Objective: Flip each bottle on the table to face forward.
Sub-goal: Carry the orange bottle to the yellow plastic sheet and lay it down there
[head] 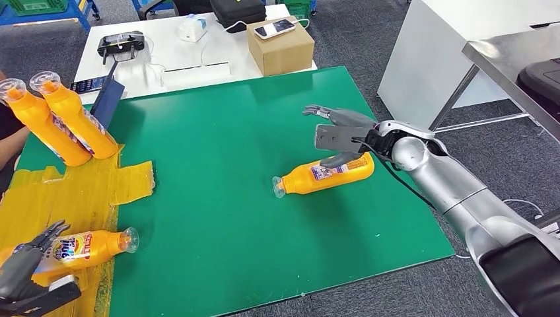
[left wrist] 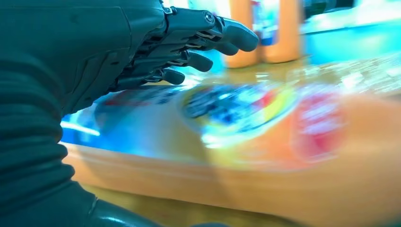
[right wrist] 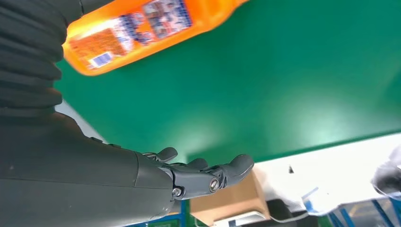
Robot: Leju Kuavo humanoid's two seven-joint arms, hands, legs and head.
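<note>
An orange bottle lies on its side in the middle of the green mat, cap to the left; its back label with a barcode faces up. My right hand hovers well above its base end, fingers spread, holding nothing. A second orange bottle lies on the yellow cardboard at the front left, front label up. My left hand is beside its base with fingers stretched out above it, not gripping. Two more bottles stand upright at the back left.
A person's arm shows at the left edge by the two upright bottles. Behind the mat, a white table carries a cardboard box with a phone on it, and a black device. A metal table stands to the right.
</note>
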